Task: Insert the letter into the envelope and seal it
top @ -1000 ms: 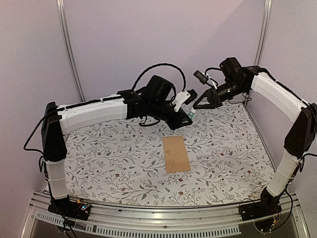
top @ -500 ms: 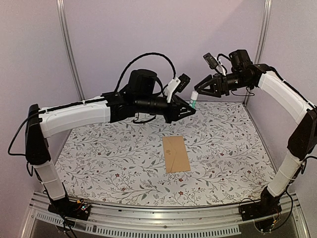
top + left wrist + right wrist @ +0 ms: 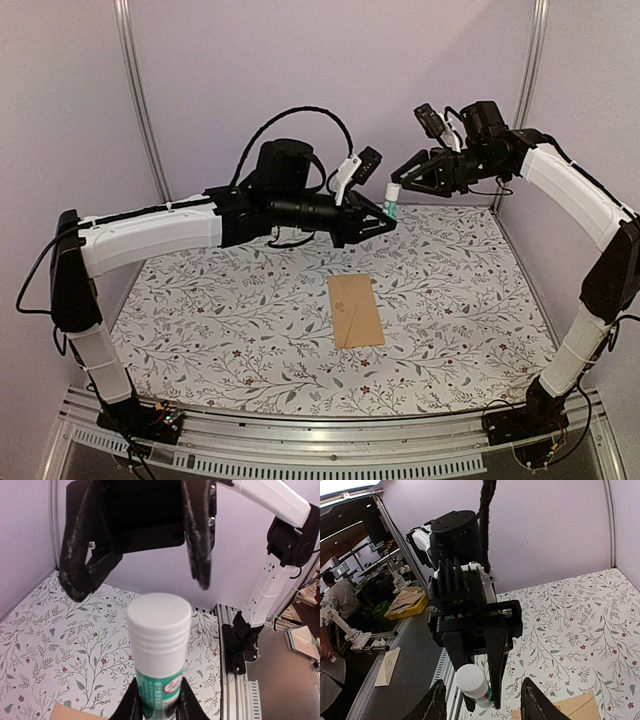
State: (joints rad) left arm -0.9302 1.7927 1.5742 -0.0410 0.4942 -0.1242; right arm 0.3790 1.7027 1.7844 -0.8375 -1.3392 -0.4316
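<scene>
The tan envelope (image 3: pixel 355 310) lies flat on the floral table mat, mid-table; a corner of it shows in the left wrist view (image 3: pixel 65 713) and in the right wrist view (image 3: pixel 577 707). The letter is out of view. My left gripper (image 3: pixel 385 220) is shut on a green glue stick with a white cap (image 3: pixel 393 202), held in the air above the back of the table, cap towards the right arm. The stick fills the left wrist view (image 3: pixel 159 645). My right gripper (image 3: pixel 402 183) is open, its fingers (image 3: pixel 199 555) spread just beyond the cap (image 3: pixel 471 679), not touching it.
The floral mat (image 3: pixel 230 310) covers the table. Purple walls with metal posts (image 3: pixel 140 100) stand at the back corners. An aluminium rail (image 3: pixel 330 440) runs along the near edge. Both arms meet high above the back middle.
The left arm has swung up and out with the glue stick, now pointing it up at the right gripper. The right gripper has risen and turned to face the cap. Envelope unmoved.
</scene>
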